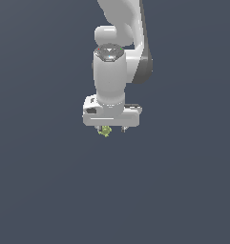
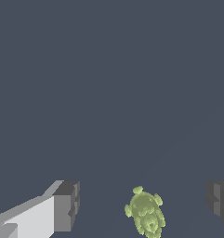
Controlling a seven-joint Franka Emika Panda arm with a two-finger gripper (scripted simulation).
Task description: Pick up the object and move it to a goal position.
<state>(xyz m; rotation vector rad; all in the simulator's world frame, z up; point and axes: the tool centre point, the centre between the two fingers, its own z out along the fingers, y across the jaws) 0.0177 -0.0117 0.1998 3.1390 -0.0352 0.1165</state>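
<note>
The object (image 1: 105, 130) is a tiny yellow-green lumpy item with small knobs. In the exterior view it lies just under the white hand of my arm, toward that view's left side of the hand. In the wrist view the object (image 2: 145, 212) lies on the dark floor between my two fingers, apart from both. My gripper (image 2: 141, 204) is open; one dark pad (image 2: 67, 204) and the other pad (image 2: 219, 201) stand wide on either side of the object. In the exterior view the gripper (image 1: 114, 128) points straight down and its fingertips are mostly hidden by the hand.
A plain dark grey-blue floor (image 1: 49, 190) fills both views. The white arm (image 1: 117, 57) rises from the hand to the top edge of the exterior view. No other object shows.
</note>
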